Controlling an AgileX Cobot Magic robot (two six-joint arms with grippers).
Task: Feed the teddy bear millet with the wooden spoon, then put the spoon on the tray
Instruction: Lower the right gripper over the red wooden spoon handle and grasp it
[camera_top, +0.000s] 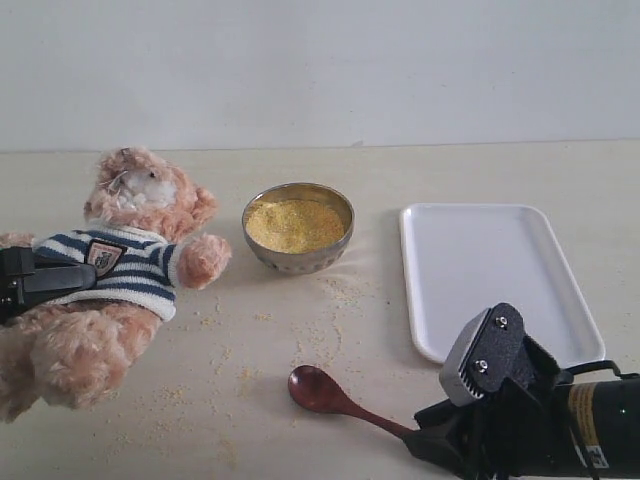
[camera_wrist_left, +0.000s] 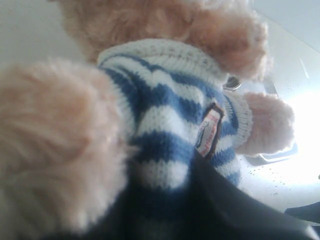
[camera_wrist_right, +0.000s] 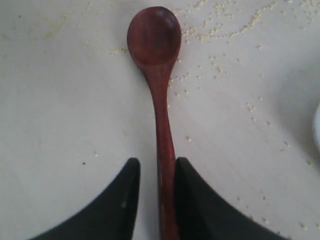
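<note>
**Right tool (camera_wrist_right: 157, 162) set astride the wooden spoon (camera_wrist_right: 161, 120) handle, jaws slightly spread.**
A gap is seen beside one jaw. The spoon's long axis runs straight out along the counter (camera_top: 300, 330), with the millet (camera_top: 296, 225) farther beyond. The teddy bear (camera_top: 125, 260) is pinched by the left tool (camera_top: 80, 275).

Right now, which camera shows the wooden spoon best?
Right wrist view: the wooden spoon is close up, bowl and handle, between the right gripper's jaws. The exterior view shows it small, handle end hidden. Left wrist view: no spoon, mostly teddy bear.
</note>
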